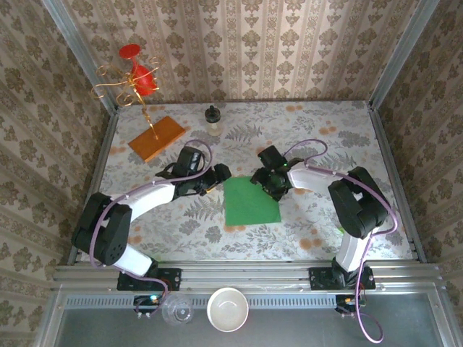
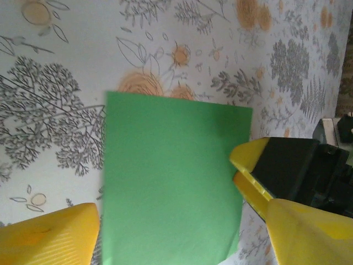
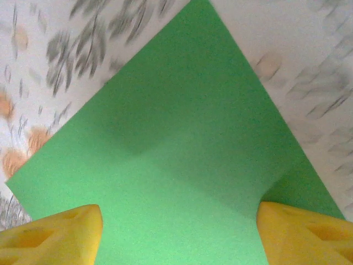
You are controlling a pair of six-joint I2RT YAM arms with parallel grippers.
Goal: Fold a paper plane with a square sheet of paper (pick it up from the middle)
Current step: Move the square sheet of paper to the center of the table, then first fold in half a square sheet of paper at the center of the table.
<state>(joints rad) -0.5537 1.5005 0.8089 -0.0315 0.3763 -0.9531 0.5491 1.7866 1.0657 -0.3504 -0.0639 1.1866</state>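
Note:
The square sheet of paper (image 1: 250, 203) is bright green and lies flat on the flowered tablecloth, mid-table. My left gripper (image 1: 219, 174) hovers at its far left corner, and my right gripper (image 1: 273, 182) at its far right corner. In the left wrist view the sheet (image 2: 171, 182) spans the gap of the left gripper (image 2: 182, 237), which is open with one yellow finger on each side. A yellow fingertip of the right arm (image 2: 251, 160) touches the sheet's right edge. The right gripper (image 3: 179, 237) stands open over the sheet (image 3: 187, 154), pinching nothing. The paper plane is out of view.
An orange-brown board (image 1: 157, 137) lies at the back left under a gold wire stand with red pieces (image 1: 134, 76). A small dark bottle (image 1: 212, 116) stands by the back wall. A white bowl (image 1: 228, 309) and a clear cup (image 1: 177, 311) sit on the front rail. Patterned walls close in three sides.

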